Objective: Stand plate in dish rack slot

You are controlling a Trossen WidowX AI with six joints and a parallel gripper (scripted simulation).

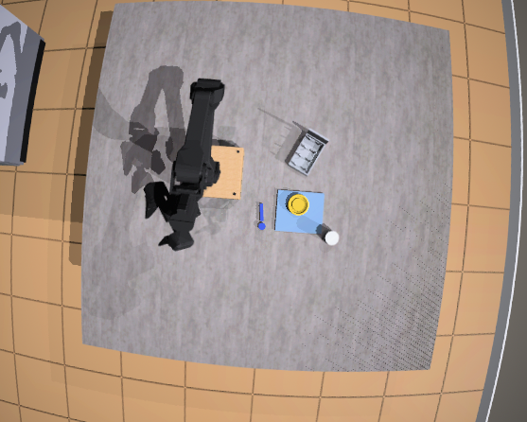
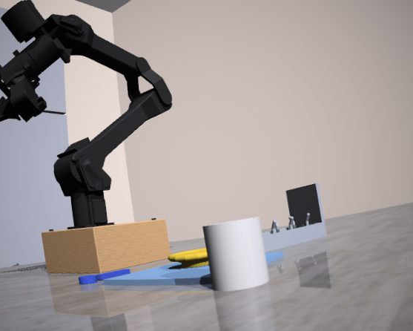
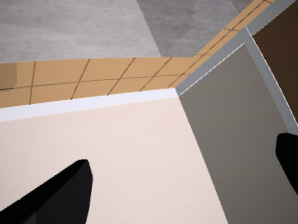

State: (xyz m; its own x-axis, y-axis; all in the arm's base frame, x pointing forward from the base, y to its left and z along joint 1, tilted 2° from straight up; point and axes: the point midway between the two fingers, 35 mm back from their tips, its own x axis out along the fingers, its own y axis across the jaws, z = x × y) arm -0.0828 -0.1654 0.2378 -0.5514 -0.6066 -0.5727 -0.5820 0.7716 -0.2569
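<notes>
The yellow plate [image 1: 298, 204] [image 2: 187, 257] lies flat on a blue board, partly hidden behind a white cylinder in the exterior view. The grey dish rack [image 1: 297, 169] [image 2: 293, 238] stands just beyond the board, with small rails between its low walls and a taller panel at one end. No plate is in its slots. My gripper [image 1: 154, 231] [image 3: 184, 157] is open and empty, high up on the far side of the arm's base from the plate and rack. In the exterior view it is partly cut off at the left edge. The wrist view shows neither plate nor rack.
The blue board [image 1: 285, 224] [image 2: 145, 276] lies under the plate. The white cylinder [image 1: 332, 237] [image 2: 236, 254] stands at its corner. A blue spoon-like object [image 1: 261, 213] [image 2: 113, 274] lies between the board and the wooden base block [image 1: 230, 172] [image 2: 130, 246].
</notes>
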